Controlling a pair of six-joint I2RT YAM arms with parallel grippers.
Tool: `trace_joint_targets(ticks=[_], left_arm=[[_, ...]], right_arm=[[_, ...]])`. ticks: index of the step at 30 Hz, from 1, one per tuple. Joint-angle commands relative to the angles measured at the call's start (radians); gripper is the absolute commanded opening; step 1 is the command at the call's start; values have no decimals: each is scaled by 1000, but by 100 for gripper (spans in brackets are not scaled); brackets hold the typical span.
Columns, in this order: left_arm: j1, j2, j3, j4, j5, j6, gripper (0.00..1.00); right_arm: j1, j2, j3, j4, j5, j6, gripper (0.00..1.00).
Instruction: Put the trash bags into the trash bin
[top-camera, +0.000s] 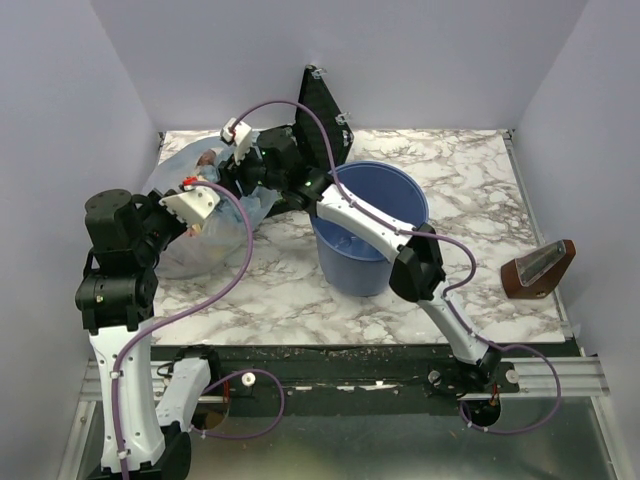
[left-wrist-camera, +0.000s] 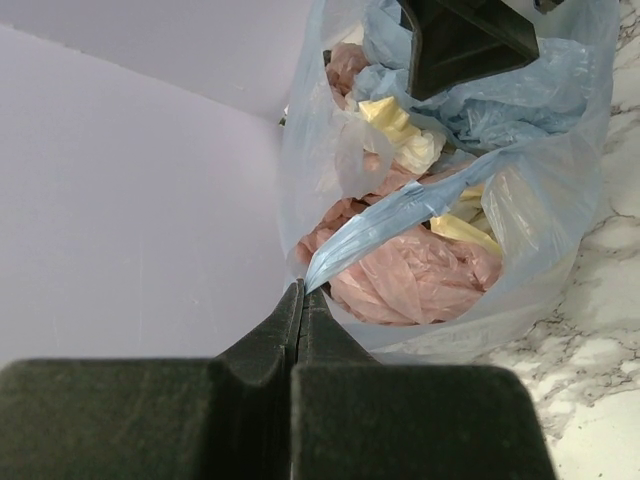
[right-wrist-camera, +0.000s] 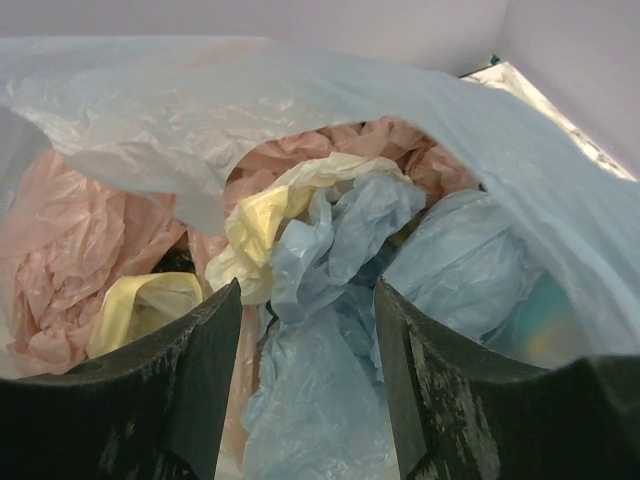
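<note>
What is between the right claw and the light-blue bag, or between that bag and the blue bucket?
Nothing visible blocks the right gripper: the light-blue bag sits between its open jaws. Toward the bucket, the stuffed bag surrounds it, with pink bags and yellow bags packed alongside.

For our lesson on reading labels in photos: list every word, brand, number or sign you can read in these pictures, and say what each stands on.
No readable text in any view.
Blue bin: plain wall, no label.
Stuffed bag: no print shows on the film or on what fills it.
Black case and brown object: any marks are too small to tell.
</note>
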Motion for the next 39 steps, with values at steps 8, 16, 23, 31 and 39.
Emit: trace_joint_targets(ticks=[8,16,23,31,39], left_arm=[[5,-7,-31,20,26,-20,0],[5,-10,-57,30,25,-16,0],[7,-24,-124,105,17,-36,0],[5,-20,-232,256,15,-120,0],[7,25,-336,542,-49,-315,0]], right_arm=[[14,46,-25,7,-21,-10,60],[14,40,-37,15,5,-32,37],[4,-63,-75,12,-1,-62,1],[-1,-338,-233,46,-99,-127,1],[-1,-503,-293,36,-93,-122,1]])
